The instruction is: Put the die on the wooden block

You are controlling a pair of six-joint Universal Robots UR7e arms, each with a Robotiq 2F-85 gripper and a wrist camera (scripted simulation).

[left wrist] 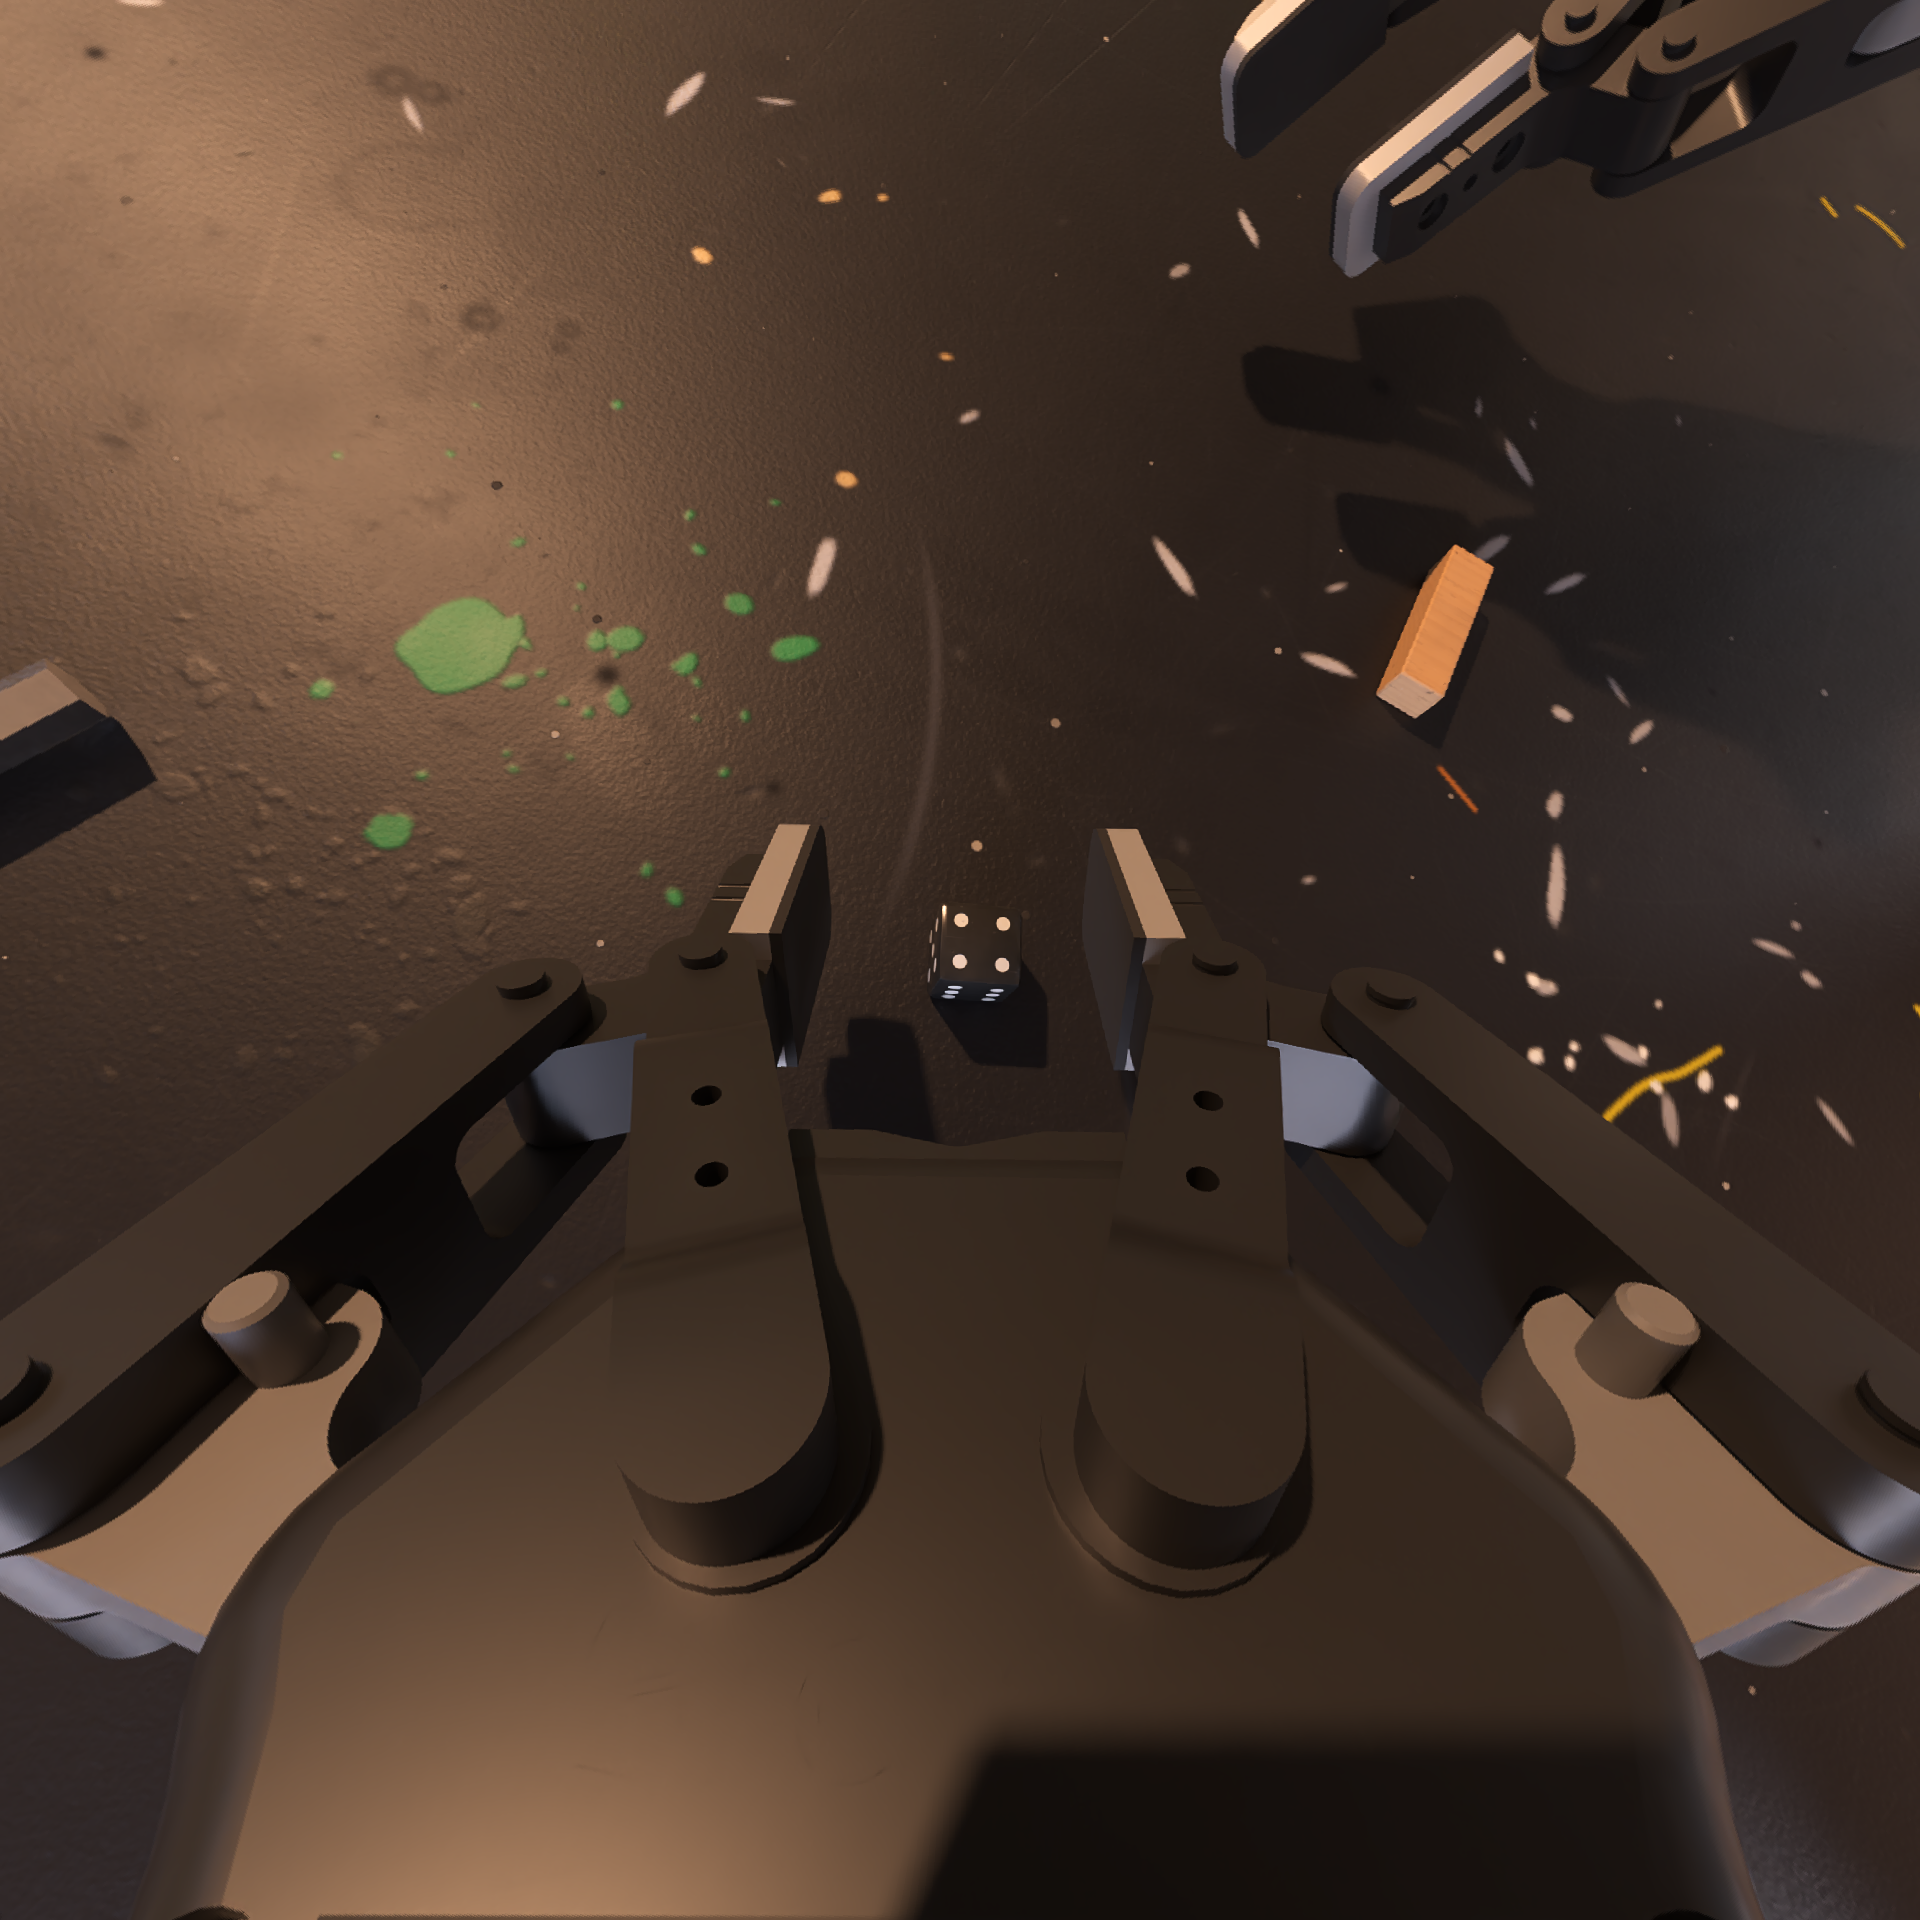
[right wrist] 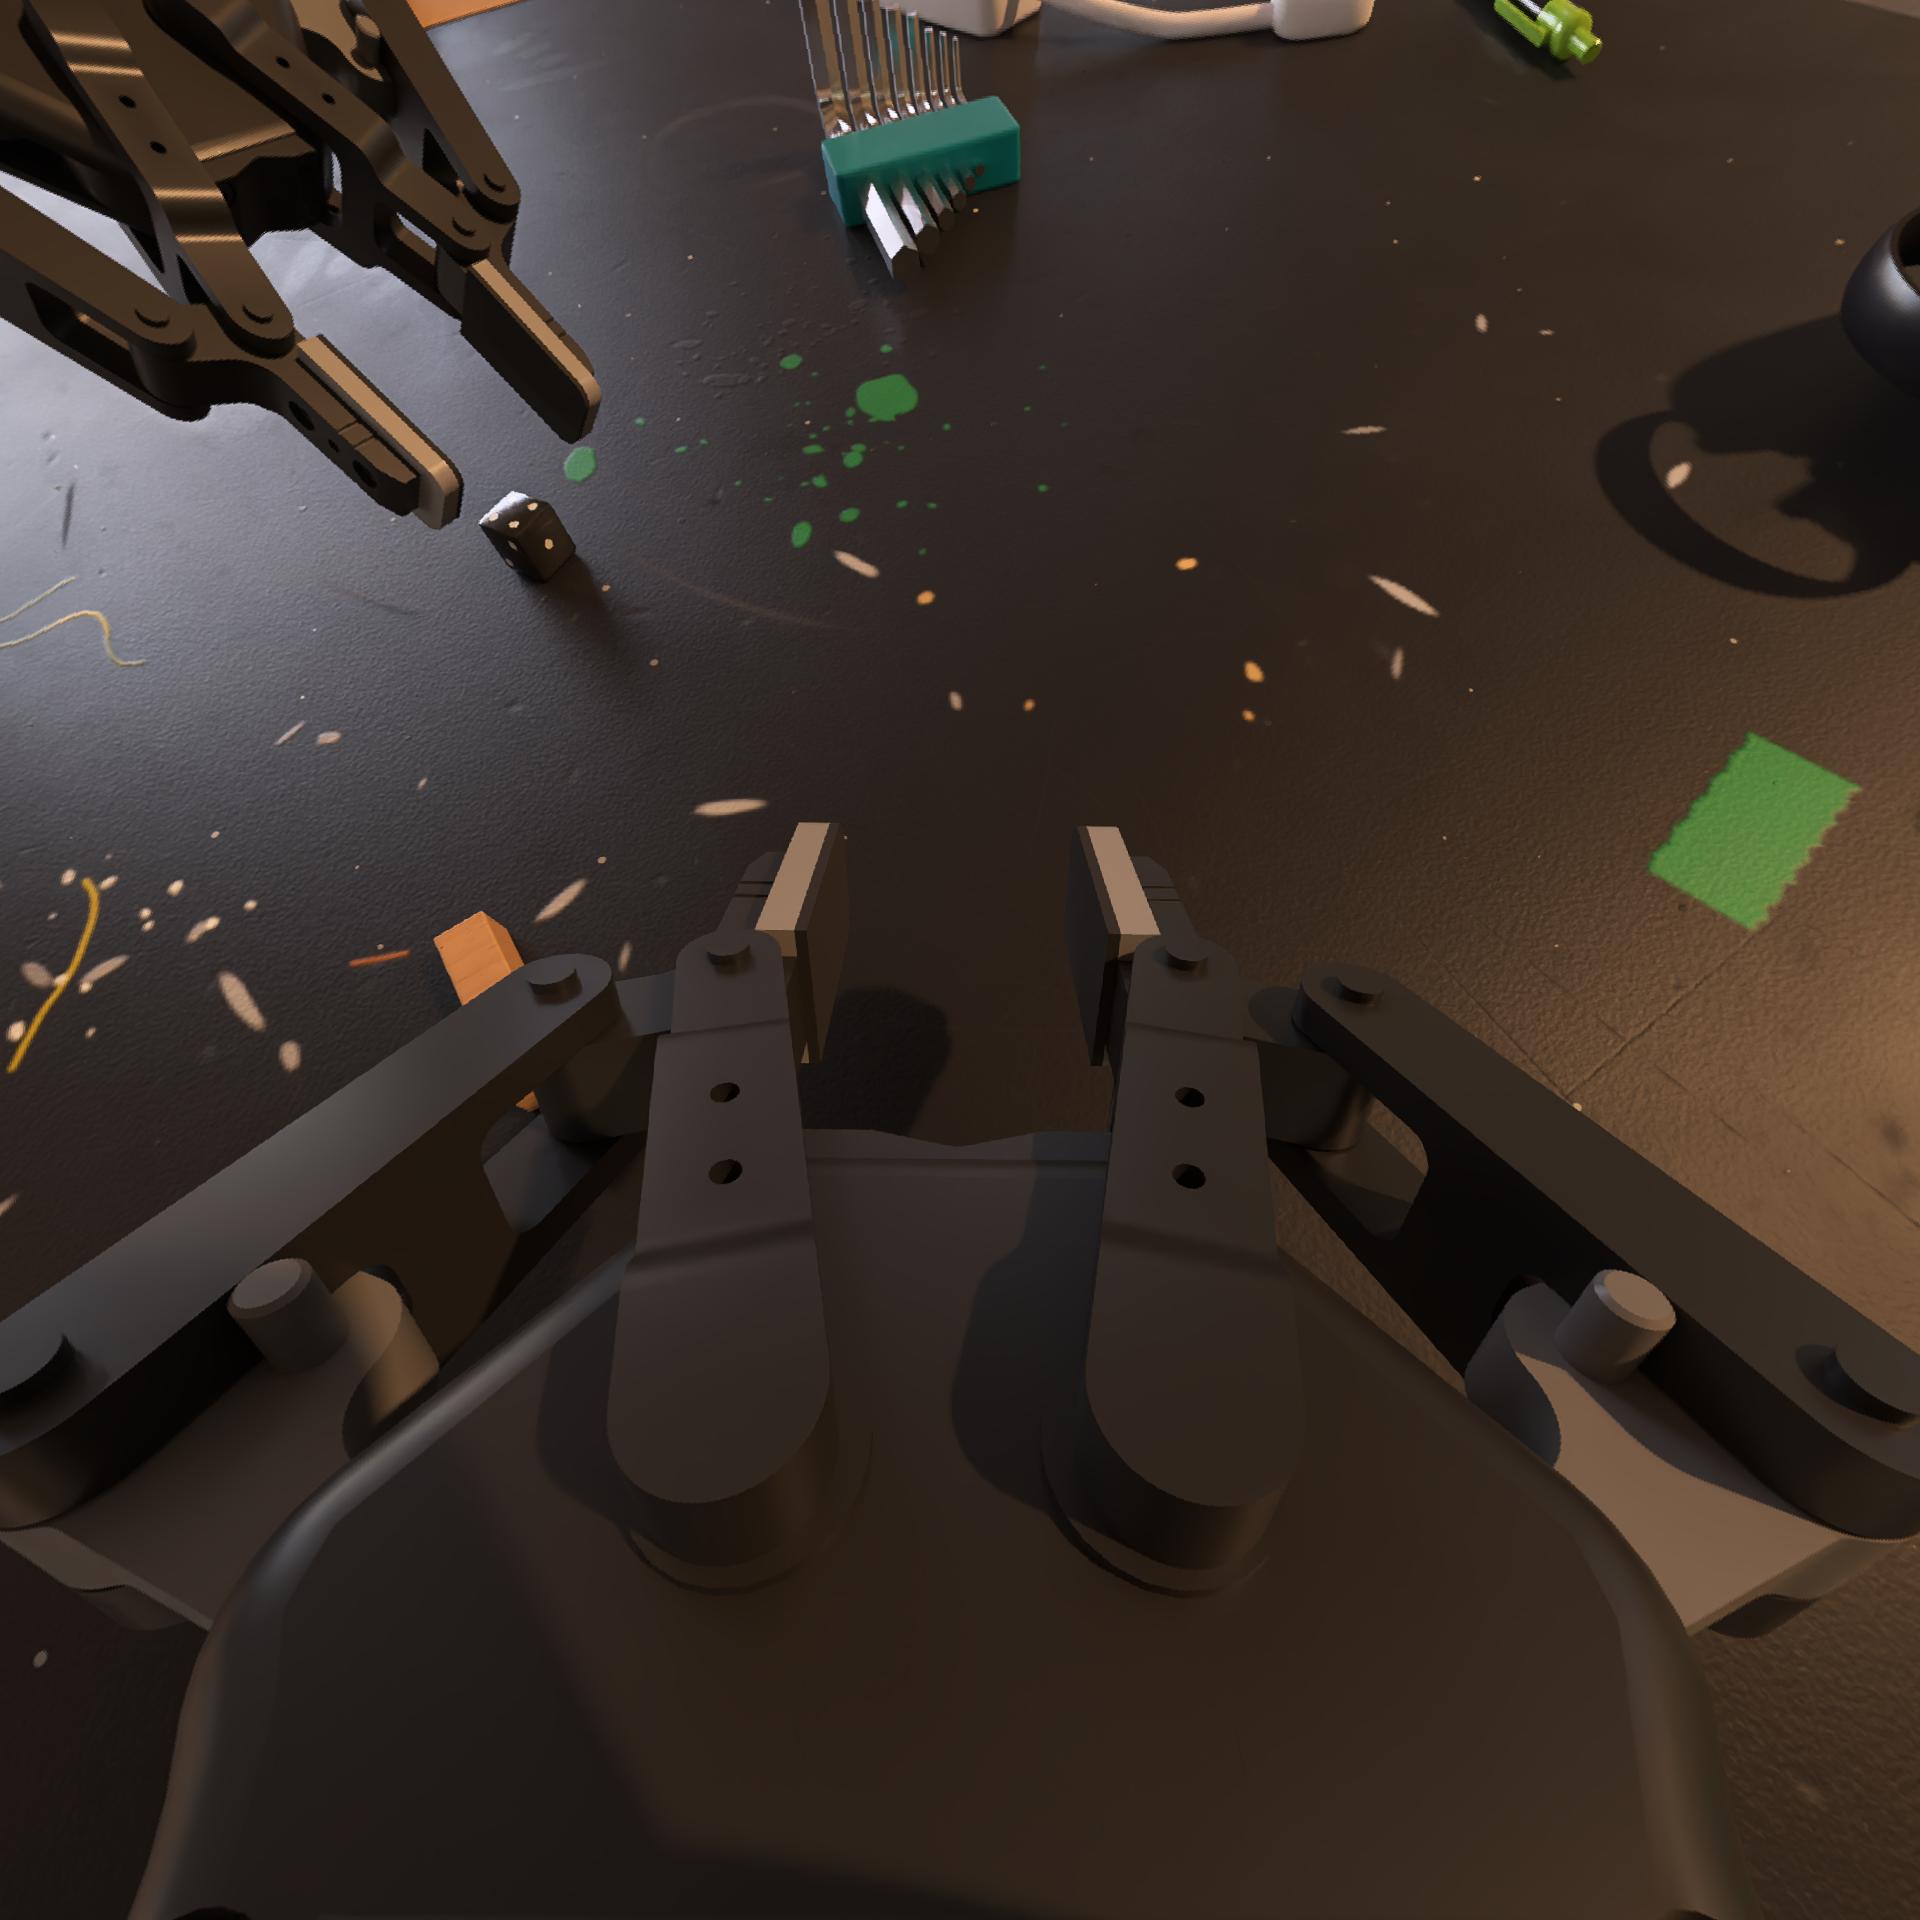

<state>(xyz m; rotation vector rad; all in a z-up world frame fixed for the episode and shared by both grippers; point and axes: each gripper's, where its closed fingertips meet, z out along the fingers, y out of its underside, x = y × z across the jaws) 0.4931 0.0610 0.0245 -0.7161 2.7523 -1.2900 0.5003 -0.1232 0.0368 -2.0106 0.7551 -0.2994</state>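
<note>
A small black die (left wrist: 974, 961) with white pips lies on the dark, paint-spattered table. My left gripper (left wrist: 956, 883) is open above it, the die showing between its two fingers. In the right wrist view the die (right wrist: 528, 535) lies just beyond the left gripper (right wrist: 509, 457), whose tips hover over it without touching. A small orange wooden block (left wrist: 1434, 632) lies on the table to the right of the die; it also shows in the right wrist view (right wrist: 478, 954), partly hidden behind my own linkage. My right gripper (right wrist: 956, 883) is open and empty; it also shows at the top right of the left wrist view (left wrist: 1299, 177).
A teal holder (right wrist: 920, 156) with several metal hex keys lies at the far side. A dark round object (right wrist: 1886, 301) sits at the right edge. A green patch (right wrist: 1756, 831) is painted on the table. A grey and black edge (left wrist: 62, 738) shows at the left.
</note>
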